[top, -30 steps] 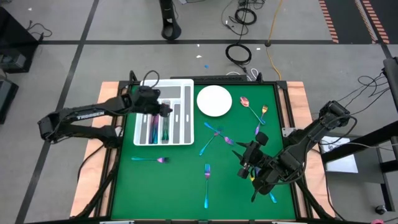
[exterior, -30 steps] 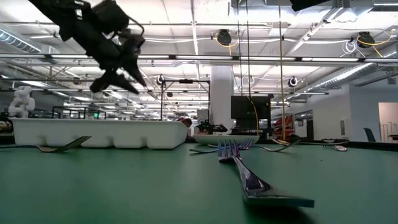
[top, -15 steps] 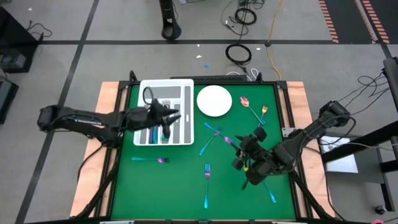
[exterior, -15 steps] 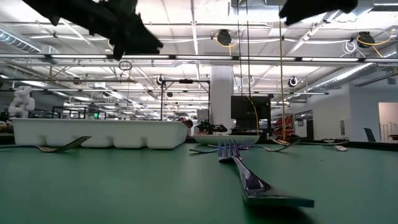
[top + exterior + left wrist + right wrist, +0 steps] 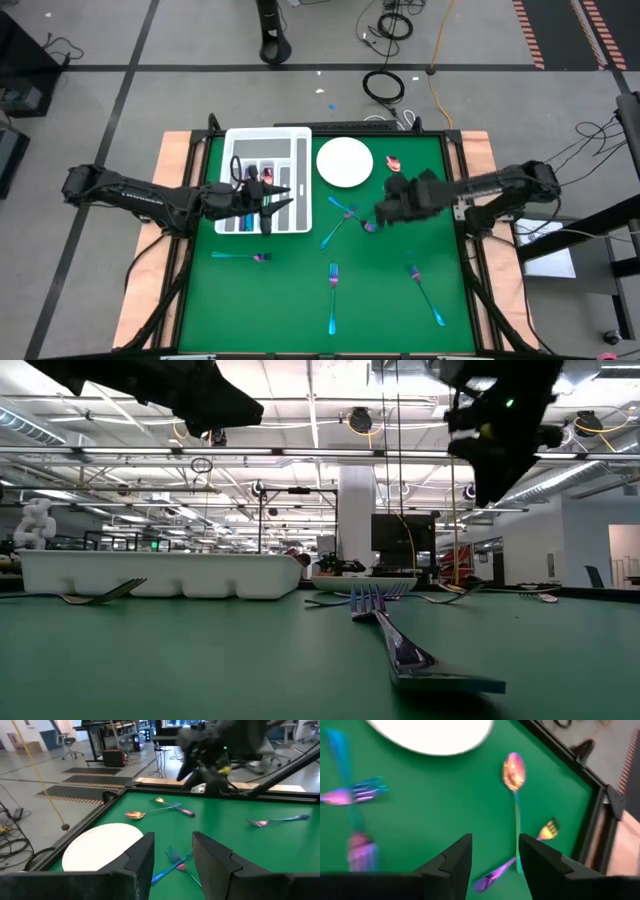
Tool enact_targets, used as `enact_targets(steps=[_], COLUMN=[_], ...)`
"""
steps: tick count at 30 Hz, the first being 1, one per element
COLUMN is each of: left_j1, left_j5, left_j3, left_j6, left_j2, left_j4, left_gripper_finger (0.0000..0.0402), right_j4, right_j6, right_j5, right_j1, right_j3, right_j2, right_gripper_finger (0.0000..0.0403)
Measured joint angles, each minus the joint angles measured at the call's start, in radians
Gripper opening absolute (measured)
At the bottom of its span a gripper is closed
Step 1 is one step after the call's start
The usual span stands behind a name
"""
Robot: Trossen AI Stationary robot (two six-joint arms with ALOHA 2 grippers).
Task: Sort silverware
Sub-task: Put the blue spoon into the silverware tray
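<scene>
So from where I'm sitting, my left gripper (image 5: pixel 272 197) hangs over the white divided tray (image 5: pixel 262 140), which sits at the far left corner of the green table (image 5: pixel 290 300), fingers (image 5: pixel 141 862) parted and holding nothing. A few pieces of silverware (image 5: pixel 249 208) already lie in the tray's slots. Near the left edge, just in front of the tray, there's a loose fork (image 5: pixel 240 256) lying flat. The round white plate (image 5: pixel 344 162) sits by the far edge beside the tray. Near the middle, two crossed forks (image 5: pixel 342 218) lie in front of the plate, and another fork (image 5: pixel 332 296) lies closer to the near edge. My right gripper (image 5: pixel 383 212) hovers above the table just right of those crossed forks, fingers (image 5: pixel 454 862) apart, empty. Beside the plate toward the far right corner I see a spoon (image 5: pixel 513 775) and a small gold-tipped fork (image 5: pixel 540 836). One more fork (image 5: pixel 424 294) lies toward the near right corner.
</scene>
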Motion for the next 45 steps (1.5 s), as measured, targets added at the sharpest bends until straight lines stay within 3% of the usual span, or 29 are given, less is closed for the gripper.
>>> enact_targets(steps=[8, 18, 29, 37, 45], left_j1=[-0.001, -0.001, -0.001, -0.001, -0.001], left_j5=[0.000, 0.000, 0.000, 0.000, 0.000], left_j3=[0.000, 0.000, 0.000, 0.000, 0.000], left_j6=[0.000, -0.001, -0.002, -0.009, -0.020], left_j2=[0.000, 0.000, 0.000, 0.000, 0.000], left_j4=[-0.001, -0.001, -0.002, -0.002, -0.002], left_gripper_finger=[0.0135, 0.0135, 0.0135, 0.0135, 0.0135], right_j4=[0.090, 0.338, 0.524, 0.579, 0.588], right_j6=[-0.369, -0.645, -0.727, -0.767, -0.802], right_j5=[-0.134, -0.339, -0.392, -0.408, -0.437], right_j1=[-0.366, -0.600, -0.693, -0.714, -0.720], right_j3=[-0.005, -0.100, -0.280, -0.290, -0.290], right_j2=[0.000, 0.000, 0.000, 0.006, 0.093], right_gripper_finger=[0.0150, 0.0150, 0.0150, 0.0150, 0.0150])
